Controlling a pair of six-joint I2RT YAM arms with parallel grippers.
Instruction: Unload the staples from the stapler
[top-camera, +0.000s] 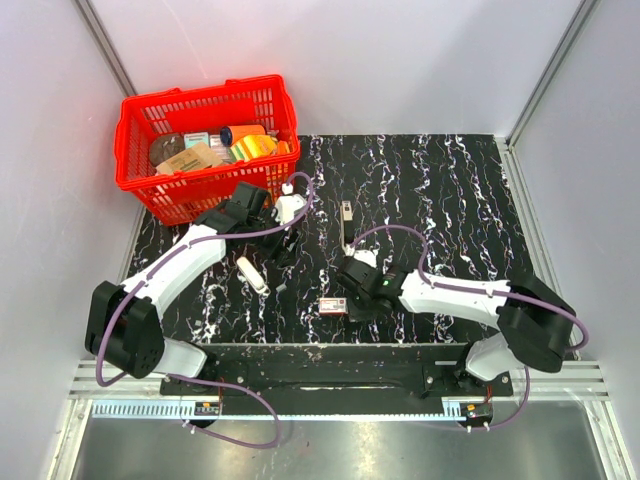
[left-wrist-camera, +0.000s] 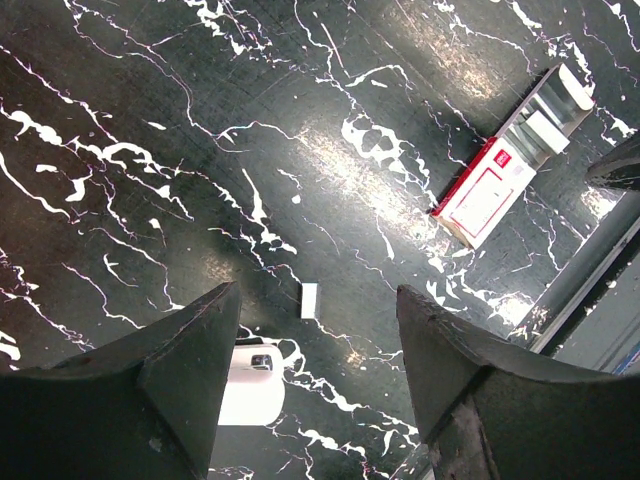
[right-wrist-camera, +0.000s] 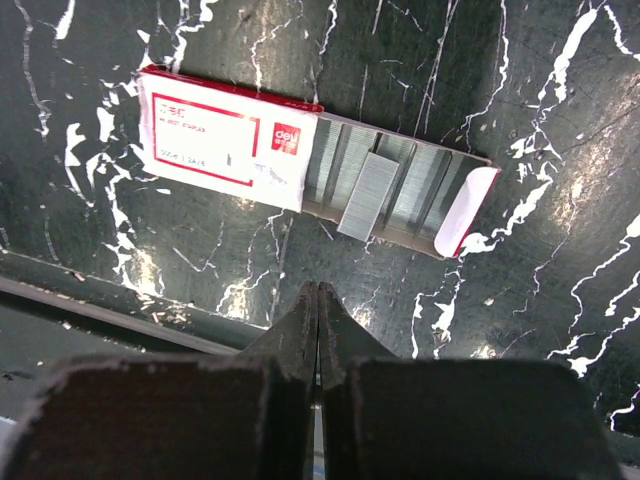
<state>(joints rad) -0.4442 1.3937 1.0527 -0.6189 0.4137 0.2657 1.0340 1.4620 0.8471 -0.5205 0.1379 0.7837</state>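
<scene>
— Our left fingers (left-wrist-camera: 190, 370) stand wide and empty; our right fingers (right-wrist-camera: 300, 335) are pressed together on nothing.
— We see the stapler (top-camera: 346, 220) lying on the bench (top-camera: 460, 210), long axis twelve to six, at twelve o'clock from the right fingers.

I see a black marbled table (top-camera: 450, 200). A box (right-wrist-camera: 300, 160) of staples lies open on it. Beyond the box is the stapler (top-camera: 346, 216). Left of the box are a white piece (top-camera: 252, 274) and a pale bit (left-wrist-camera: 309, 300), perhaps staples. Far back-left is a basket (top-camera: 200, 195).

We see a black table (right-wrist-camera: 560, 150) with white squiggly lines. Just past our black right fingers (right-wrist-camera: 296, 340) lies a red-and-white box (right-wrist-camera: 220, 140) of grey staples (right-wrist-camera: 368, 195).
</scene>
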